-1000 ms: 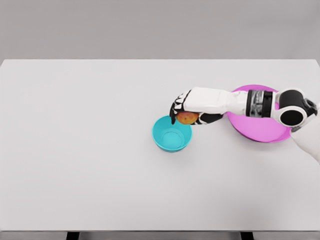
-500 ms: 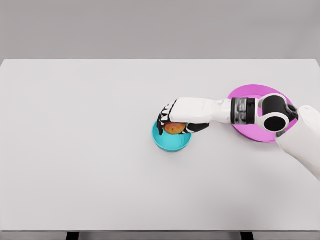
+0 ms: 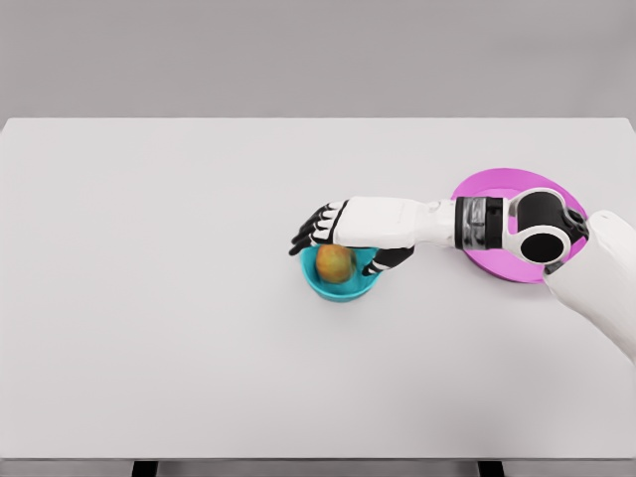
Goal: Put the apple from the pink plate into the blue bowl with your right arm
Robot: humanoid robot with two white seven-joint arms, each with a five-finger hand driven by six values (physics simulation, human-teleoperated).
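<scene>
right hand (image 3: pixel 343 237): fingers opened, apple released | apple (image 3: pixel 335 263): dropped into blue bowl (image 3: pixel 343 288)

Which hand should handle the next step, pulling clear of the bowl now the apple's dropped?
Right. The right hand hangs open over the blue bowl, with the apple in the bowl below its spread fingers, so it only needs to withdraw toward the pink plate. The left arm is out of view.

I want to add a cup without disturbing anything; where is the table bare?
Bare: everything left of the blue bowl, the strip behind the right hand, and the front half of the table. Crowded: from bowl, holding the apple, to pink plate, spanned by the arm.
</scene>
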